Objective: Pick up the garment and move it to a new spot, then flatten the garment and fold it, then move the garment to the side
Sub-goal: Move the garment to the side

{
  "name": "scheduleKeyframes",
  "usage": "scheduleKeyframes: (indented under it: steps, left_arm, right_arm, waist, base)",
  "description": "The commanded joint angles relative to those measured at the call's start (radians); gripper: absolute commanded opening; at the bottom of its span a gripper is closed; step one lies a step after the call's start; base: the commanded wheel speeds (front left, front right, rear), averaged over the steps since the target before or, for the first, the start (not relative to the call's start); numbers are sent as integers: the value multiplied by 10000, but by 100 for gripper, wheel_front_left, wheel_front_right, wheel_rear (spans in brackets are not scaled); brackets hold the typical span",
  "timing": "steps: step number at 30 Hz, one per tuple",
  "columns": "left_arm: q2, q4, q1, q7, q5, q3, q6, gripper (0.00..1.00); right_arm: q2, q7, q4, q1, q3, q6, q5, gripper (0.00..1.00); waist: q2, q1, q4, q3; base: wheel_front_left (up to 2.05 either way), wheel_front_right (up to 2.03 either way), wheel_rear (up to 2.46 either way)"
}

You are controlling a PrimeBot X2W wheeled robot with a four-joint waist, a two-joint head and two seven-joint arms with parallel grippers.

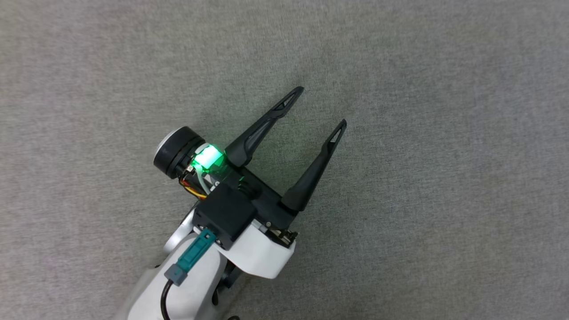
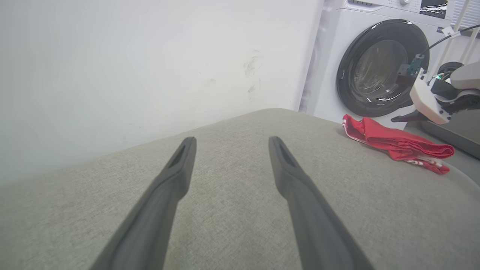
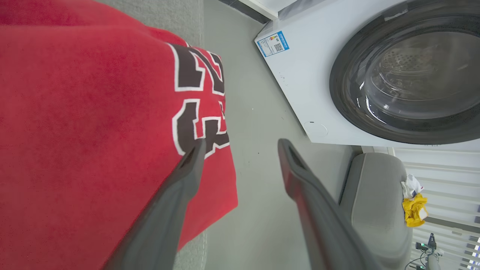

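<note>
The garment (image 2: 390, 140), red with white-striped trim, lies folded in a small bundle at the far right edge of the grey cushioned surface (image 2: 240, 225). Seen from the right wrist, the garment (image 3: 93, 112) shows its dark white-outlined print (image 3: 198, 105) and hangs a little over the surface's edge. My right gripper (image 3: 240, 146) hovers open just above that edge, its left finger over the red cloth and nothing between the fingers. Its white wrist and a dark finger (image 2: 405, 119) show beside the bundle. My left gripper (image 1: 323, 106) is open over bare grey fabric, well away from the garment.
A white washing machine (image 2: 378, 63) with a dark round door stands right behind the garment's end of the surface. A pale wall (image 2: 131, 67) runs along the far side. Grey floor (image 3: 255, 210) lies beyond the edge, with another grey seat (image 3: 375, 195) holding a yellow item (image 3: 412, 210).
</note>
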Motion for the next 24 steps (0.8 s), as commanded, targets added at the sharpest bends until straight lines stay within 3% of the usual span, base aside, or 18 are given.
scheduleKeyframes:
  steps: [1, 10, 18, 24]
  left_arm:
    - [-42, 67, 148, -20, -70, 89, 61, 100]
    - [-115, 724, 1160, -20, -557, 1233, 501, 100]
    - [-183, 1080, 2266, -20, -793, 2470, 810, 100]
    - [-361, 1166, 3139, -20, -775, 3227, 871, 100]
  right_arm:
    - [86, 53, -67, -87, -72, -20, -75, 100]
    - [759, 63, -1668, 89, 71, -20, 365, 100]
    - [2065, -232, -4035, 661, 138, -20, 1611, 100]
    - [3482, -967, -6067, 1778, 92, -18, 2264, 100]
  waist:
    - [0, -2, 74, -336]
    - [0, -2, 288, -2286]
    - [0, -2, 542, -3731]
    - [0, -2, 856, -4643]
  base:
    - [0, 0, 0]
    - [0, 0, 0]
    - [0, 0, 0]
    - [0, 0, 0]
